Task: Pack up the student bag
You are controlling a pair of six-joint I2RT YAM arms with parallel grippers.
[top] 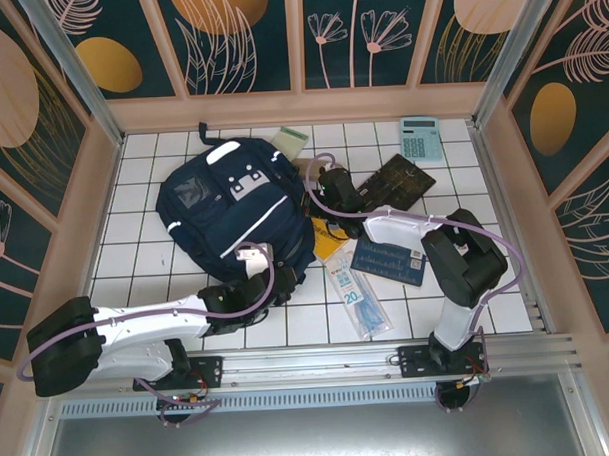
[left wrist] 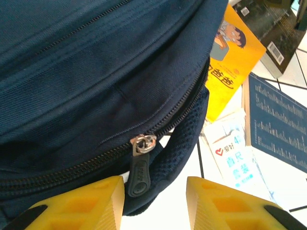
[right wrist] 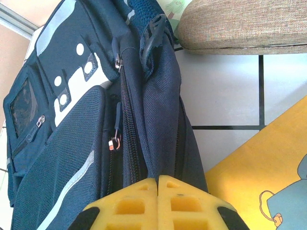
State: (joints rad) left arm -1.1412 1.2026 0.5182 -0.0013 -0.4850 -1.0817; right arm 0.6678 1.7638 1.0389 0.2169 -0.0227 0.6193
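The white tiled bench (top: 146,284) comes first, and on it the bag (top: 219,206) lies flat, left of centre, front pocket up. It's easily the biggest thing here.

The right claw (right wrist: 157,191) is in at the bag's right flank, fingers pressed together right at a fold of blue cloth. Whether it's actually nipping that fold, I can't tell.

The left claw (left wrist: 156,206) is down at the bag's near edge, fingers spread, nothing pinched.

The gear is all out on the tiles to the right of the bag:
- the dark book (top: 403,180)
- the blue booklet (top: 391,260)
- the yellow book (top: 330,245), right against the bag's edge
- the calculator (top: 421,139), off at the far side
- the ruler pack (top: 355,298), nearest the arms

Smallest of all is the zip pull (left wrist: 138,175), dangling in the gap between the left claw's fingers, close to one of them. The teeth beside the slider (left wrist: 144,143) look meshed.

So I'd call this the very start, with nothing inside as far as I can see. That zip has to open first, then every item goes in.
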